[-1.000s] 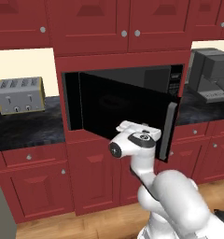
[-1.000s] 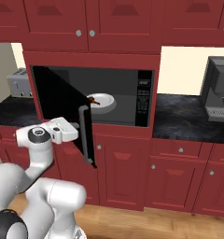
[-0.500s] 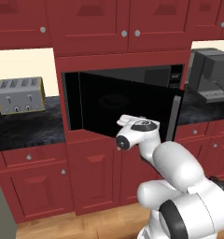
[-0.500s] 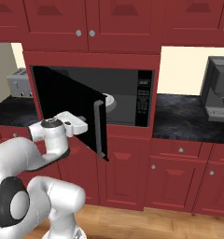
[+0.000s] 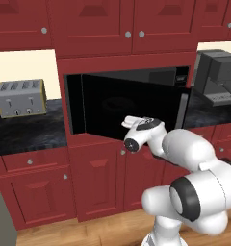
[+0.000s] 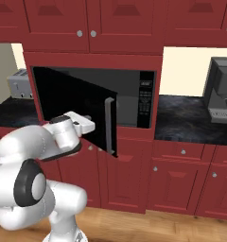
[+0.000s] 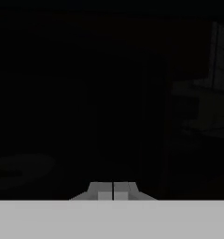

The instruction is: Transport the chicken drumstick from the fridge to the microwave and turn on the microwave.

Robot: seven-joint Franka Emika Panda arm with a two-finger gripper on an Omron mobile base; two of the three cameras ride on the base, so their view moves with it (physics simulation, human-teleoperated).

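A: Where does the wide black built-in microwave [image 5: 132, 103] sit?

B: It is set into the dark red cabinet wall [image 6: 91, 21], above the lower cabinet doors and below the upper ones. Its dark glass door [image 6: 73, 106] stands partly ajar, hinged on the left, with the grey vertical handle [image 6: 108, 124] on its free edge swung out toward the room. In the right base view the button panel [image 6: 146, 97] shows at the right of the opening.

A: And the white arm's end effector [image 7: 113, 190]?

B: It is pressed close to the outer face of that glass door, low on it. In the hand view the two finger tips stand side by side, touching, so it is closed and grips nothing. The rest of that view is the dark glass, with a faint pale ring at lower left.

A: Can you see the chicken drumstick?

B: No; behind the door the inside of the microwave is too dark to tell.

A: What else is around?

B: A silver four-slot toaster [image 5: 20, 97] stands on the black speckled desk [image 5: 26, 132] left of the microwave, and a grey coffee machine [image 5: 217, 77] on the desk to its right. Light wooden floor [image 6: 148, 227] runs below the cabinets.
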